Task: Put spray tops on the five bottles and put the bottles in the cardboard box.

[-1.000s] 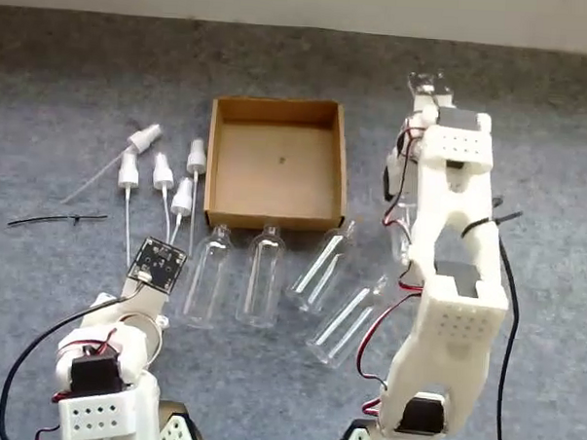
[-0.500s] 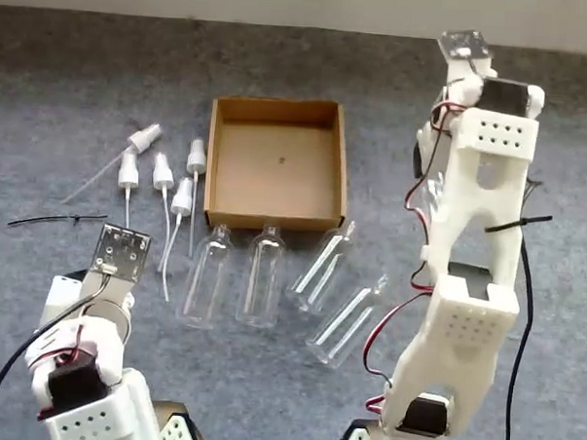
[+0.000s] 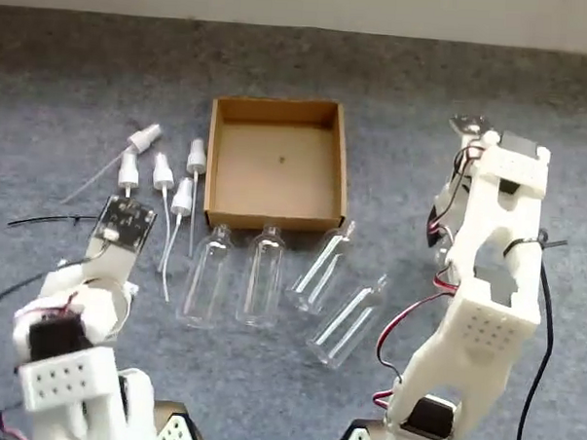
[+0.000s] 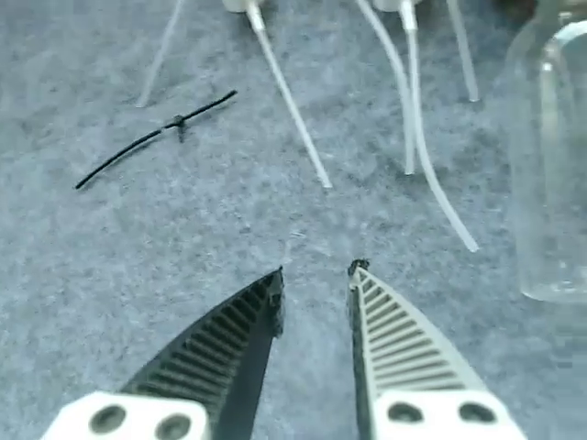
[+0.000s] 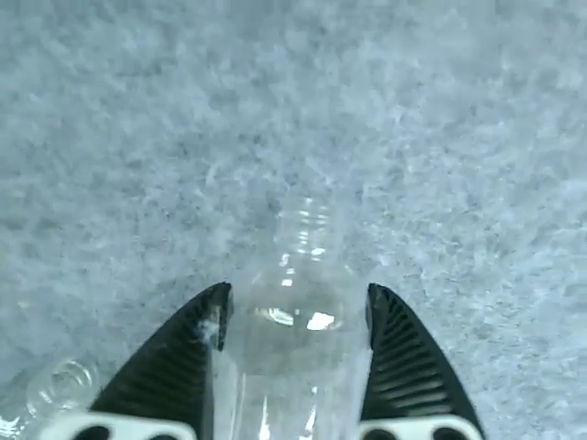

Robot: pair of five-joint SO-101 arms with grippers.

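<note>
Four clear bottles lie on the grey carpet in front of the cardboard box point(image 3: 214, 168): two side by side point(image 3: 205, 275) point(image 3: 262, 275) and two tilted point(image 3: 321, 265) point(image 3: 350, 320). Several white spray tops point(image 3: 163, 170) with long tubes lie left of the box. My right gripper point(image 5: 298, 295) is shut on a fifth clear bottle point(image 5: 298, 325), whose open neck points away from the wrist. The right arm point(image 3: 488, 238) stands right of the box. My left gripper point(image 4: 316, 275) hangs open over bare carpet, short of the spray tube ends point(image 4: 303, 137), with a bottle point(image 4: 550, 156) beside it.
A black zip tie point(image 3: 55, 219) point(image 4: 156, 137) lies on the carpet left of the spray tops. The left arm point(image 3: 75, 308) is low at the front left. Bare carpet stretches right of the box and behind it.
The right arm lifted its bottle, then swung right and came lower. The left arm's wrist shifted left and forward toward the spray tops.
</note>
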